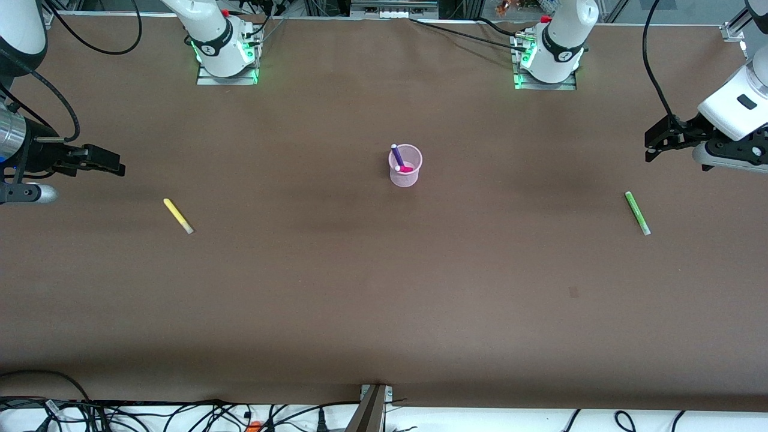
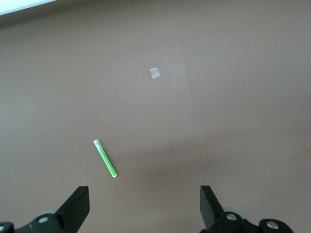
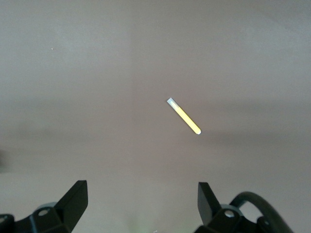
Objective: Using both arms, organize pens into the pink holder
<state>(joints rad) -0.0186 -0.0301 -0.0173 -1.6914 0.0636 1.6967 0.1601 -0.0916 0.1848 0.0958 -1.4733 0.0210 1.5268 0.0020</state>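
The yellow pen (image 1: 178, 216) lies flat under my right gripper (image 1: 114, 163), fingers spread wide, empty. Mid-table, the pink holder (image 1: 406, 174) holds the purple pen (image 1: 396, 155) and magenta pen (image 1: 405, 169). The green pen (image 1: 637, 212) lies beneath my left gripper (image 1: 654, 144), equally wide, empty.

Brown matte table (image 1: 384, 288), wide, with the pink holder (image 1: 405, 166) standing upright about mid-table, a purple pen (image 1: 396, 155) and a magenta pen (image 1: 406, 169) inside it. Yellow pen (image 1: 178, 216) lies flat toward the right arm's end, angled, pale tip pointing nearer the front camera; green pen (image 1: 637, 213) lies flat toward the left arm's end, also angled with its pale tip nearer the front camera, both well apart from the holder and nearer the front camera than it. Small pale square mark (image 1: 573, 292) on the surface, nearer the front camera than the green pen.
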